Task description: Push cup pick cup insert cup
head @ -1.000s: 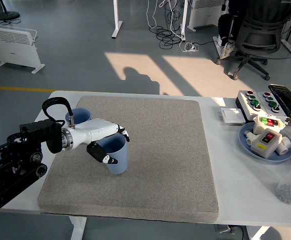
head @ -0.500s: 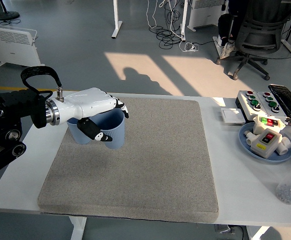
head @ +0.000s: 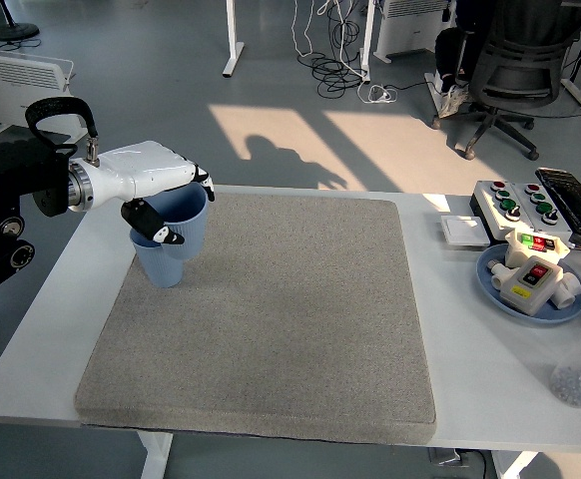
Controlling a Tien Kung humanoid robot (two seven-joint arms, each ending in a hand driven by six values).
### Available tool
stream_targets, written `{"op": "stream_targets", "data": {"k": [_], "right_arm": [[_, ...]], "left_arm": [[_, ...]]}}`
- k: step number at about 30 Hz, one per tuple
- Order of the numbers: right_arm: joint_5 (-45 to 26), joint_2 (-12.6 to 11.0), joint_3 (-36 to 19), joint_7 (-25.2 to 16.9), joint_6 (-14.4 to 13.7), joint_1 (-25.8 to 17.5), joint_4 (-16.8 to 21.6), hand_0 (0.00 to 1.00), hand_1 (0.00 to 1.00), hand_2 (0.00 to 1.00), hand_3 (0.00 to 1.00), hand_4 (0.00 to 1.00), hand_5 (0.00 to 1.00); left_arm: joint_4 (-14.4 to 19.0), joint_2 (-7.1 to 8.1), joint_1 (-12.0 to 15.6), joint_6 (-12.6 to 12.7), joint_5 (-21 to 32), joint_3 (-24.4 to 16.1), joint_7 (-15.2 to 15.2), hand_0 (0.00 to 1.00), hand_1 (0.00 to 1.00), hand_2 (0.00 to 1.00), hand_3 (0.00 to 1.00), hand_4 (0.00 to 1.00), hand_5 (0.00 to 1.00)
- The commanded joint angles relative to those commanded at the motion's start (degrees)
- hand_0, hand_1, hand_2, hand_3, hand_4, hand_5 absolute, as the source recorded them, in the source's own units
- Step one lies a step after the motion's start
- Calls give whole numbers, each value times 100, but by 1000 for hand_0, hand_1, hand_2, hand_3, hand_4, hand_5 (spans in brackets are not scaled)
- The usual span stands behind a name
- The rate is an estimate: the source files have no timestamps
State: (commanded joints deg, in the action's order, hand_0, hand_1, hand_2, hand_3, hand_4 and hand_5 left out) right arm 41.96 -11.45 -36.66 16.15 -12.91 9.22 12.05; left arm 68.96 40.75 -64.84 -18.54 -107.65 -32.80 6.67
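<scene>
My left hand (head: 185, 212) is shut on a light blue cup (head: 189, 222), thumb on the near side and fingers over the far rim. It holds this cup at the mat's far left corner, above and to the right of a second light blue cup (head: 161, 267) that stands on the grey mat (head: 290, 319). The held cup's bottom is outside the lower cup. My right arm is out of view.
At the right of the white table are a blue plate (head: 490, 284) holding a white switch box (head: 530, 279), a button box (head: 515, 200), a small white pad (head: 464, 232) and a clear bottle (head: 580, 374). An office chair (head: 515, 60) stands beyond the table.
My left hand lifted the blue cup from the mat's left middle and carried it back and left, toward the second cup.
</scene>
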Motion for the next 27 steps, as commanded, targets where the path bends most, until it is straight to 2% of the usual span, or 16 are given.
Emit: {"op": "stream_targets", "data": {"k": [5, 12, 17, 27], "right_arm": [[1, 4, 3, -1, 2, -6, 4, 709, 640, 646, 584, 124, 408], [44, 0, -13, 9, 11, 3, 7, 709, 641, 645, 584, 123, 407], [28, -8, -4, 5, 11, 21, 4, 709, 640, 644, 584, 123, 406], [1, -19, 12, -11, 9, 55, -2, 709, 641, 645, 585, 123, 406]], "left_arm": [[-502, -112, -52, 148, 32, -67, 68, 499, 537, 670, 532, 525, 2], [-1163, -267, -111, 426, 179, 77, 197, 498, 539, 671, 533, 526, 2], [-1393, -356, -105, 630, 251, 129, 283, 502, 538, 667, 533, 519, 2], [-1667, -464, -126, 785, 273, 250, 352, 503, 540, 670, 534, 516, 2]]}}
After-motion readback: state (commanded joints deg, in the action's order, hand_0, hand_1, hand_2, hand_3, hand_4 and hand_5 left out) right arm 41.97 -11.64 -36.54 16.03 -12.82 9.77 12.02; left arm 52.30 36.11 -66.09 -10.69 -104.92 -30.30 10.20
